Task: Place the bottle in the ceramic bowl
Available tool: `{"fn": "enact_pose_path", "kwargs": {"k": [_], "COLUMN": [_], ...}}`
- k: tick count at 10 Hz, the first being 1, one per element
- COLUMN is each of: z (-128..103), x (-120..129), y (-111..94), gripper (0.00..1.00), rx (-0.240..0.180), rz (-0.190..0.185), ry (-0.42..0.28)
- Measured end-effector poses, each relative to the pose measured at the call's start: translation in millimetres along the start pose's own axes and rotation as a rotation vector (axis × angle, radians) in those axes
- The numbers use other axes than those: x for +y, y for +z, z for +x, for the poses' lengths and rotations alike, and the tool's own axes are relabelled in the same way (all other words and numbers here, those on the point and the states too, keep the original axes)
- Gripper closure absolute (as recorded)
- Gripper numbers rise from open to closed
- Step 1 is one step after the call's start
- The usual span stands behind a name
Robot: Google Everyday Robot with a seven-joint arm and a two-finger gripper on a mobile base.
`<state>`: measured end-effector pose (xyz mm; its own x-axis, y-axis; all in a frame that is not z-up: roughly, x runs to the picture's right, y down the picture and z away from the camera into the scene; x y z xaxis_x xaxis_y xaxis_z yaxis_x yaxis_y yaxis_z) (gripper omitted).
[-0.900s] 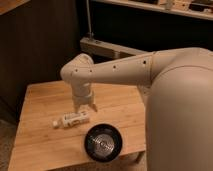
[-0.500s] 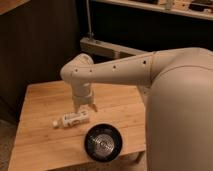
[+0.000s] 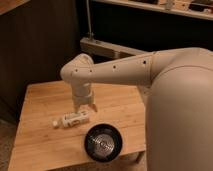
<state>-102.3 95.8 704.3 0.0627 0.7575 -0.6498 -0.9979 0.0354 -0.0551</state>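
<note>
End effector [image 3: 85, 109] points straight down, well above the tabletop, fingers spread well apart, gripping nothing. Small slim white plastic bottle [image 3: 71, 120] lies on its side on the light wooden tabletop [image 3: 40, 100], just in front of the fingertips. Round glossy black ceramic bowl [image 3: 93, 138] with a silvery centre sits near the bottle at the tabletop's front edge, not touching it. Bowl empty.

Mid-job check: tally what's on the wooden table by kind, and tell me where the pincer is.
Bottles: 1, the white bottle, lying on its side
Bowls: 1, the black ceramic bowl, near the front edge
Total: 2
The pincer hangs open and empty well above the table, near the white bottle.
</note>
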Motion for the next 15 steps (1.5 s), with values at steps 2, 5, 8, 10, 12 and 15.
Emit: {"fn": "enact_pose_path", "kwargs": {"k": [2,5,8,10,12,15], "z": [0.0,0.0,0.0,0.0,0.0,2.0], "x": [0.0,0.0,0.0,0.0,0.0,3.5], "y": [0.0,0.0,0.0,0.0,0.0,-9.2], "gripper": [0.35,0.35,0.35,0.35,0.35,0.35], "rx": [0.0,0.0,0.0,0.0,0.0,-0.036], "rz": [0.0,0.0,0.0,0.0,0.0,-0.055], "ry": [0.0,0.0,0.0,0.0,0.0,-0.113]}}
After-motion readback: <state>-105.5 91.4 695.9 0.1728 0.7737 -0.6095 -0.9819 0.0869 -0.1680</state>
